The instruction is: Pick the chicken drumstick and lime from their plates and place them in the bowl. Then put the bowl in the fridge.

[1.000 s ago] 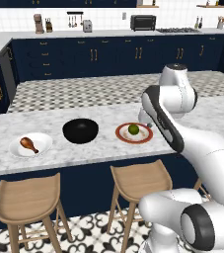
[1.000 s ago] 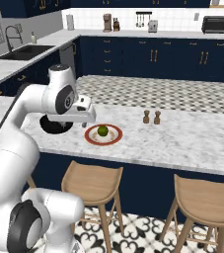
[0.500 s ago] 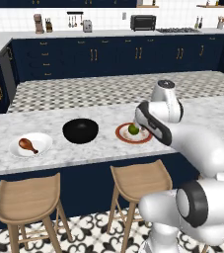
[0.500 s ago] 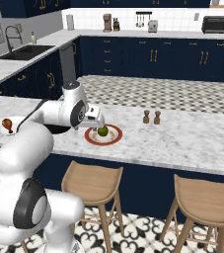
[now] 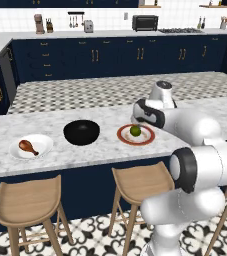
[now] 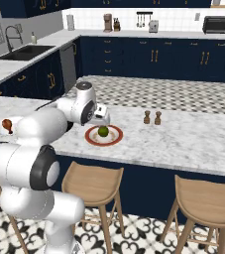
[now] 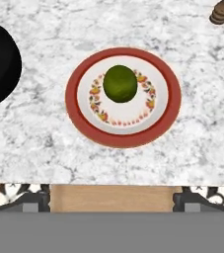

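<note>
The green lime [image 7: 120,83] lies in the middle of the red-rimmed plate [image 7: 123,141] on the marble counter. My gripper [image 7: 111,201] hovers right above it, open, with its dark fingertips [image 7: 34,201] spread wide and nothing between them. From the left base view the gripper [image 5: 138,120] hangs just over the lime [image 5: 135,131]. The glossy black bowl [image 5: 81,132] stands left of that plate. Further left, the chicken drumstick [image 5: 28,146] rests on the plain white plate [image 5: 45,142]. The fridge is out of view.
Two small brown shakers [image 6: 152,118] stand on the counter right of the lime plate [image 6: 90,137]. Wooden stools [image 5: 30,195] [image 5: 142,181] sit below the counter's front edge. Navy cabinets and a back counter with appliances line the far wall.
The arm has swung down and forward, bringing the hand from above the counter to just over the lime plate. The jaws have spread slightly wider.
</note>
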You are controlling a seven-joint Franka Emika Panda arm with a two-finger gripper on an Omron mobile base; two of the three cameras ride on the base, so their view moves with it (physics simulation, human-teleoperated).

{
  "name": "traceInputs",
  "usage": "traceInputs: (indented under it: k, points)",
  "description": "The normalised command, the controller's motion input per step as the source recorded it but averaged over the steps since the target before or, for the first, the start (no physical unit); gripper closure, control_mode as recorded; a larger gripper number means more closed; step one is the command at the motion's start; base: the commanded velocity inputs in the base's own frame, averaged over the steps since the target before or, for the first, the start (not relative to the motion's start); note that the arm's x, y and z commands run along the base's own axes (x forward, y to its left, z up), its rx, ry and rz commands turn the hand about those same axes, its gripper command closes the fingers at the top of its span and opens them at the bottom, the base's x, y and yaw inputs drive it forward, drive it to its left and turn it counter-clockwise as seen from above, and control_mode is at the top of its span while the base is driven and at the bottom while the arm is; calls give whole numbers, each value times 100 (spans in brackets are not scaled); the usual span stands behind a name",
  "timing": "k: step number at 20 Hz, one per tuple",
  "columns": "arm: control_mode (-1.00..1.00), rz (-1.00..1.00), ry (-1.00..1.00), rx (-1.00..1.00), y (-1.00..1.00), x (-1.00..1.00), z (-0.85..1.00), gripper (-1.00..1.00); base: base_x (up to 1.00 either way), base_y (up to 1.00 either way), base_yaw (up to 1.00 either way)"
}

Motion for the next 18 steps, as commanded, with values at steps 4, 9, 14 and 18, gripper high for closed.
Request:
traceInputs:
  k: [4,9,14,18]
  points:
    - [-100,0,5,13,-14,3,-25,-100,0,0,0]
    - [-100,0,7,3,-3,42,-42,-100,0,0,0]
    - [-100,0,0,0,0,58,-34,-100,0,0,0]
    - [-100,0,3,0,1,69,-29,-100,0,0,0]
